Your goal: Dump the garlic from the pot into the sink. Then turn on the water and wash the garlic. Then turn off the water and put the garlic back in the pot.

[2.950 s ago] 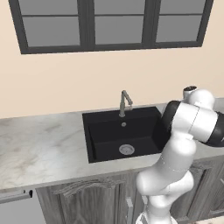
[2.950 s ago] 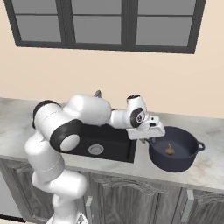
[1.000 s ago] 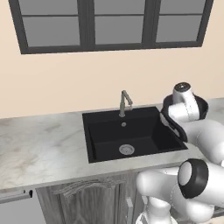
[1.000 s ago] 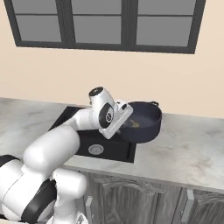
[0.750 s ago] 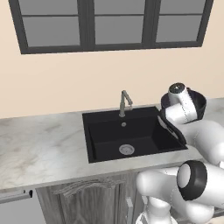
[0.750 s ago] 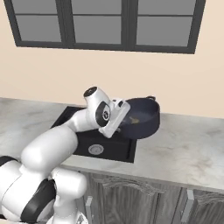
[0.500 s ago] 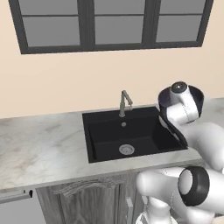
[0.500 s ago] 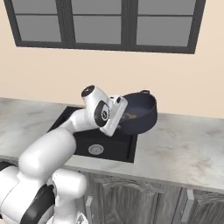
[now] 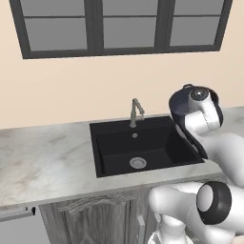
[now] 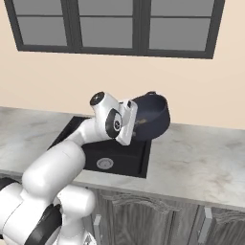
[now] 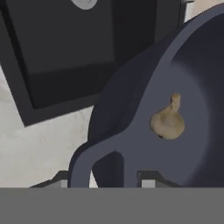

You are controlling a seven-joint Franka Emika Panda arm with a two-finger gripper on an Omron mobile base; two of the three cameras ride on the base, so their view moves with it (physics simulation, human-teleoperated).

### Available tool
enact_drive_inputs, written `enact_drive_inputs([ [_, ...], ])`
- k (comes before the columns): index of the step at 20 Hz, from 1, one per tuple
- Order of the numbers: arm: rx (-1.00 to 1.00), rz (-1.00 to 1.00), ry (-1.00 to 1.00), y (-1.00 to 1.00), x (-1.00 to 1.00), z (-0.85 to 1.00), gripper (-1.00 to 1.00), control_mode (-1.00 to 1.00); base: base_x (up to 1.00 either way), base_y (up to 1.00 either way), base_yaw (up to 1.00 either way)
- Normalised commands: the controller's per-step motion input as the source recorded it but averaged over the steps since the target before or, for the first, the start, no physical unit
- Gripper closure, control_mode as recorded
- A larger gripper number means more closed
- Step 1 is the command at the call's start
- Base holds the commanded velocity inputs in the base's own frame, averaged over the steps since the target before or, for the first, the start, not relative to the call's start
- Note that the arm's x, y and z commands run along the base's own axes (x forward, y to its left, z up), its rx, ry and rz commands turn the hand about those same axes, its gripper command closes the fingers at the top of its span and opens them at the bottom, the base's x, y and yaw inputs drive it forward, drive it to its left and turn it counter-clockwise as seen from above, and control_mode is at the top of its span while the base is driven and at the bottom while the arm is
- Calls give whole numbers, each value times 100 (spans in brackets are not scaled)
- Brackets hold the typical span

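Observation:
My gripper [image 10: 132,122] is shut on the loop handle of the dark navy pot [image 10: 153,116], which hangs in the air, tipped on its side above the right rim of the black sink [image 10: 122,157]. In the hand view the handle sits between the fingertips [image 11: 148,181], and the pot [image 11: 131,109] fills the right side. The tan garlic [image 11: 167,122] lies inside it on the bottom. From the left base view the pot [image 9: 177,102] shows behind my wrist, right of the sink [image 9: 114,147].
A slim grey faucet [image 9: 136,111] stands at the sink's back edge and a round steel drain [image 9: 137,163] lies in its floor. Marble counter [image 10: 201,162] runs to both sides. Dark-framed windows are above, and cabinet doors below.
The pot has been carried left from over the counter towards the sink and raised. It is tilted further, with its mouth turned more to the side.

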Motion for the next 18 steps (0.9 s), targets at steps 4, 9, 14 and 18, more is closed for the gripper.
enact_drive_inputs([
  [4, -15, 2, 0, 0, 34, 0, 100, -100, 0, 0, 0],
  [9, -9, 3, 3, 0, 33, 6, 100, -100, 0, 0, 0],
  [14, -5, 6, 5, -6, 33, 12, 100, -100, 0, 0, 0],
  [18, -8, 5, 2, -8, 28, 17, 100, -100, 0, 0, 0],
])
